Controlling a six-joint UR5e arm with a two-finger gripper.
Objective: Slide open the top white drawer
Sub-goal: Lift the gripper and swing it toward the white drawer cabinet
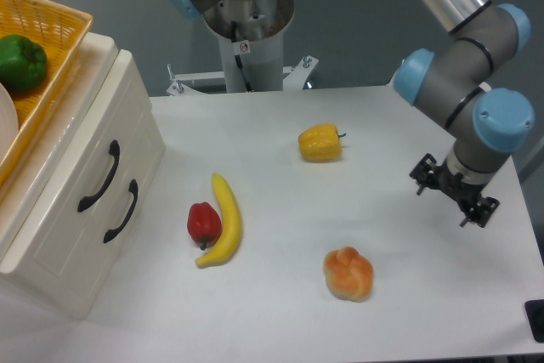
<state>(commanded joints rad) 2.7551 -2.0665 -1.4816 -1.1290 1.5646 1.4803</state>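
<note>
The cream-white cabinet stands at the table's left edge. Its top white drawer is pushed in flush, with its curved black handle facing the table. The lower drawer's handle sits just below and to the right of it. My gripper hangs far off at the right side of the table, a long way from the cabinet. Its black mount under the blue-capped wrist shows. The fingers are visible too, spread wide open.
On the tabletop between gripper and cabinet lie a yellow pepper, a banana, a red pepper and a bread bun. A yellow wicker basket with a green pepper rests on the cabinet. The robot base stands behind.
</note>
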